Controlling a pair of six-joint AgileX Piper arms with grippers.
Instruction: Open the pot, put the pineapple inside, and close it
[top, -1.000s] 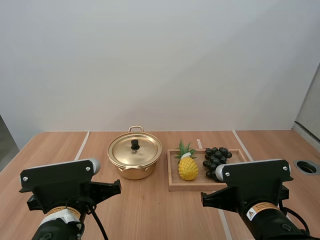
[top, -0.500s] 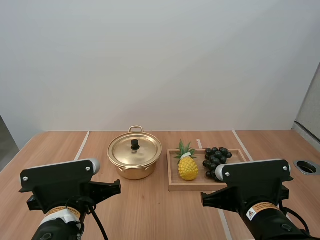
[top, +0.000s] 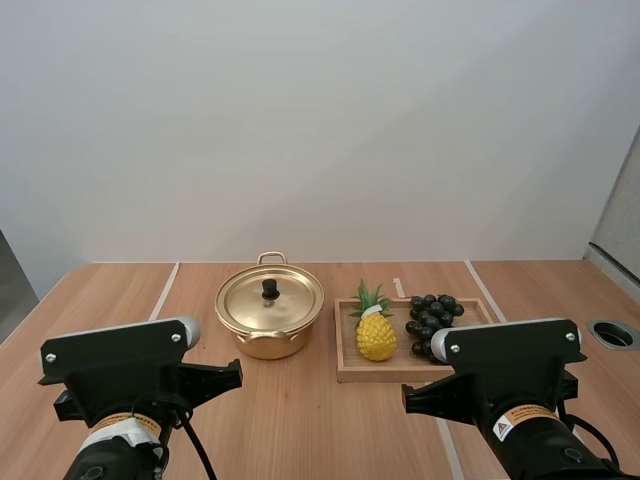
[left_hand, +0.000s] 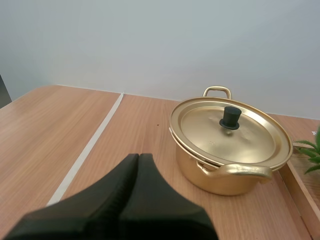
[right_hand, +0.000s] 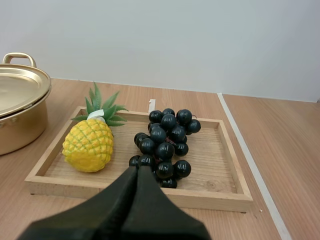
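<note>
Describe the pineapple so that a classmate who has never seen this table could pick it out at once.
On the wooden table, beside the golden pot, sits a shallow wooden tray. Two fruits rest in it, and the pineapple is at the end nearer the pot. It is yellow and scaly with green leaves, unlike the black grapes next to it.

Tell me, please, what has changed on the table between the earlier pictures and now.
Nothing visibly moved, and nothing was taken hold of or let go. The lid stays on the pot. The pineapple and the grapes stay in the wooden tray. The left gripper and the right gripper stay back from them, jaws shut on nothing.
</note>
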